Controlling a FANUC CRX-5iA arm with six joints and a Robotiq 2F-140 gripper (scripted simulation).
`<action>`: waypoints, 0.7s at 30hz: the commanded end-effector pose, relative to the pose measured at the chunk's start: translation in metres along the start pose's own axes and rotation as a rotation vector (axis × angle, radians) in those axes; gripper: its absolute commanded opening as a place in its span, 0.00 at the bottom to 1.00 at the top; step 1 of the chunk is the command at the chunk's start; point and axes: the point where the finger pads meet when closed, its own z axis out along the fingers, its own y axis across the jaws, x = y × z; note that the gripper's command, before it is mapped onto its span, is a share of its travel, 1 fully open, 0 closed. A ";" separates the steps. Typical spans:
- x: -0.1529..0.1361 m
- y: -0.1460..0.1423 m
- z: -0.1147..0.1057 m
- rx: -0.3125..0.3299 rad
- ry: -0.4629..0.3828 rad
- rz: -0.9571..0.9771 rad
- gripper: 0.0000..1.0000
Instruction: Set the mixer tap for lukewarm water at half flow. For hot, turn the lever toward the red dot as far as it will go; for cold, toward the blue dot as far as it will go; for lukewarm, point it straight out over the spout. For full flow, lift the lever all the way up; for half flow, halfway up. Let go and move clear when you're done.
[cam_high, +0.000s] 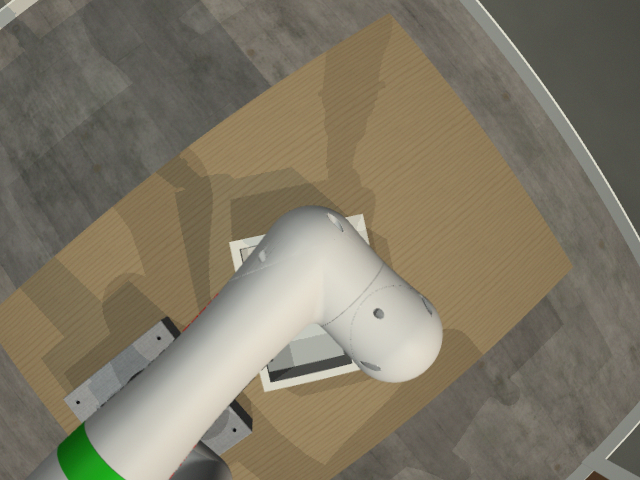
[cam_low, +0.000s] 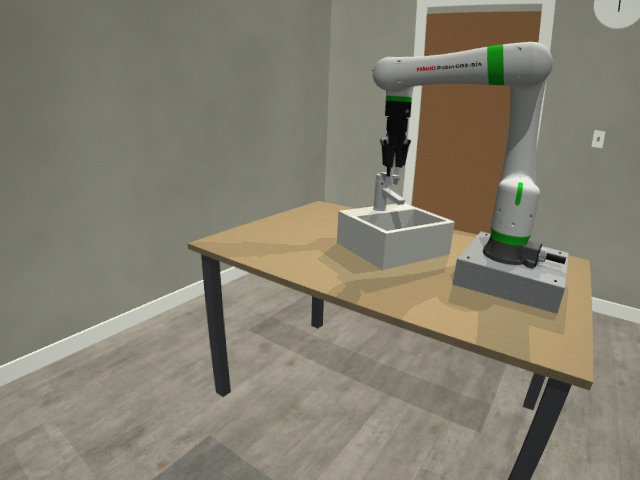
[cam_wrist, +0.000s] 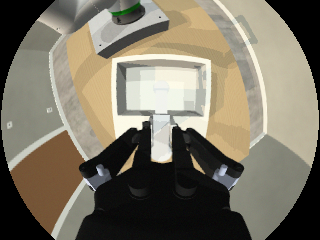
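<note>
lever (cam_wrist: 160, 135) clamped between the jaws

Grey mixer tap (cam_low: 381, 195) at the sink's rim; lever (cam_wrist: 160, 135) seemingly over the spout

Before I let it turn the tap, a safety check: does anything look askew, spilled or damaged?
Nothing stands out. The sink sits flat on the table, and the gripper has its jaws shut squarely on the lever.

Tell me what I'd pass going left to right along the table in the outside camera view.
Table's left corner → tap, with the hand closed on its lever → white sink basin → arm's grey base block → table's right edge.
</note>
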 end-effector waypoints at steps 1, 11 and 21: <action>-0.001 0.000 -0.002 0.000 -0.001 0.000 0.00; -0.005 0.000 -0.012 0.000 -0.001 0.000 0.00; -0.005 0.000 -0.012 0.000 -0.001 0.000 0.00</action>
